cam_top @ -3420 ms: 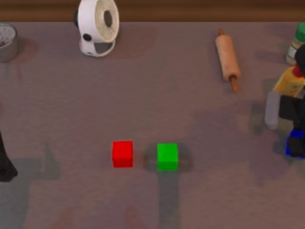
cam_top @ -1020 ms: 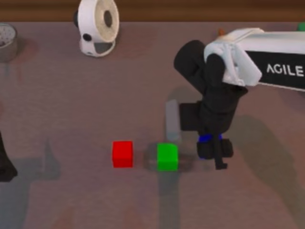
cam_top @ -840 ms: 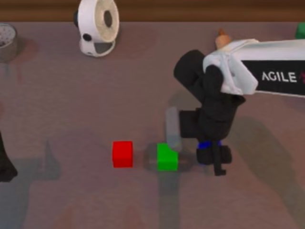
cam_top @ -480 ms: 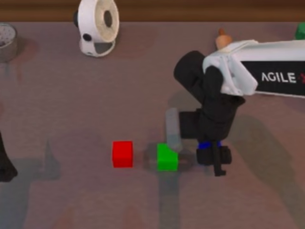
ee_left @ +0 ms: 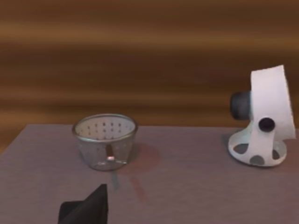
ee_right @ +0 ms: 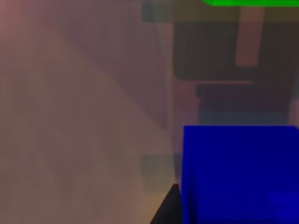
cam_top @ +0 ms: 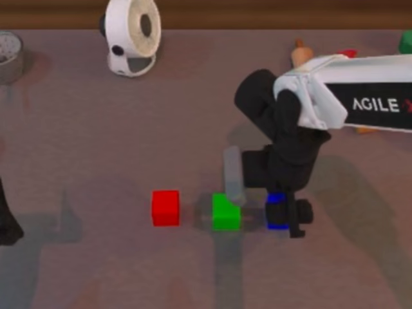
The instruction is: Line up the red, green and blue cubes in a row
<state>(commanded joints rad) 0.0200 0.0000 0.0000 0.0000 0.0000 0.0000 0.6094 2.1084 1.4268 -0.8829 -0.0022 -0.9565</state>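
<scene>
The right arm's white casing reads "AGILE", the rest cut off at the frame edge. Its right hand (cam_top: 288, 215) sits low over the blue cube (cam_top: 277, 211), hiding much of it; whether its fingers grip is unclear. That cube sits on the tabletop (cam_top: 96, 129) right of the green cube (cam_top: 226, 212), the red cube (cam_top: 165, 208) further left. The left hand (cam_top: 8, 225) is parked at the left edge.

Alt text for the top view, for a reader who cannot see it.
Right gripper is at the blue cube, right of the green cube and red cube, the three roughly in a row. The left arm is parked at the left edge; a white fan stands at the back.
</scene>
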